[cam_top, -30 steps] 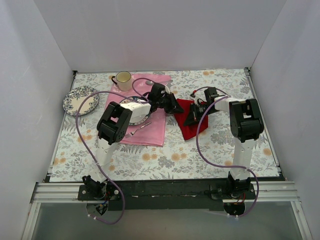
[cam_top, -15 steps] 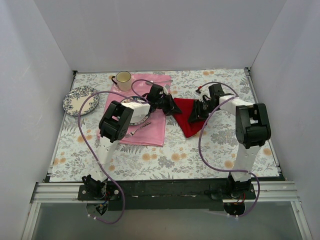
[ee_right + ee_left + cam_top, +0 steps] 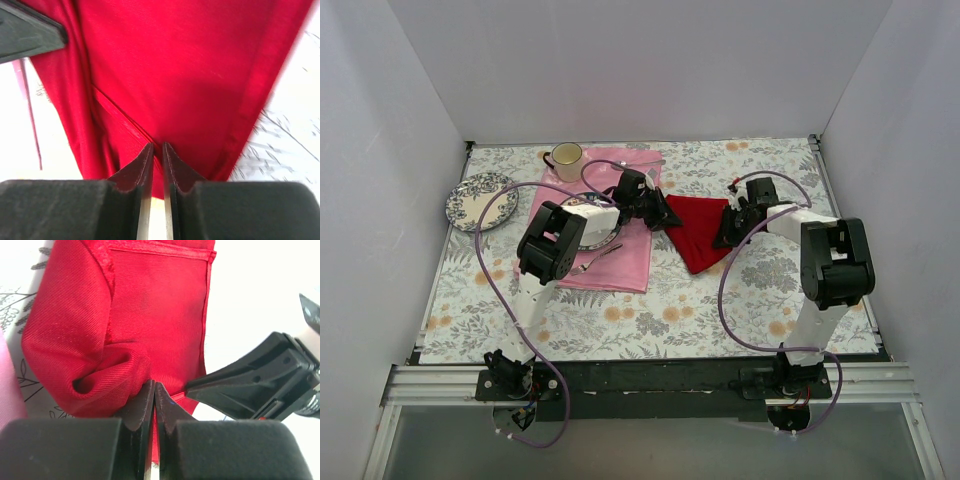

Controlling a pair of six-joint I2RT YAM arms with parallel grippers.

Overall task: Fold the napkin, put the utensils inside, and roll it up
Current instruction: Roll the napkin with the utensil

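The deep red napkin (image 3: 696,236) lies on the floral table right of the pink cloth, drawn out into a triangle pointing toward me. My left gripper (image 3: 667,217) is shut on its left corner; in the left wrist view the cloth (image 3: 150,305) bunches at the shut gripper (image 3: 154,390). My right gripper (image 3: 724,234) is shut and rests on its right edge; in the right wrist view the gripper (image 3: 156,150) presses on top of the cloth (image 3: 175,65). The dark-handled spoon does not show clearly in any view.
A pale pink cloth (image 3: 620,262) lies left of the napkin with a plate (image 3: 596,238) partly under my left arm and a silver utensil (image 3: 598,258) on it. A cup (image 3: 566,156) and a patterned plate (image 3: 480,200) stand at the back left. White walls enclose the table.
My right gripper has moved right over the napkin to its right edge. My left gripper has kept its hold and hardly moved.
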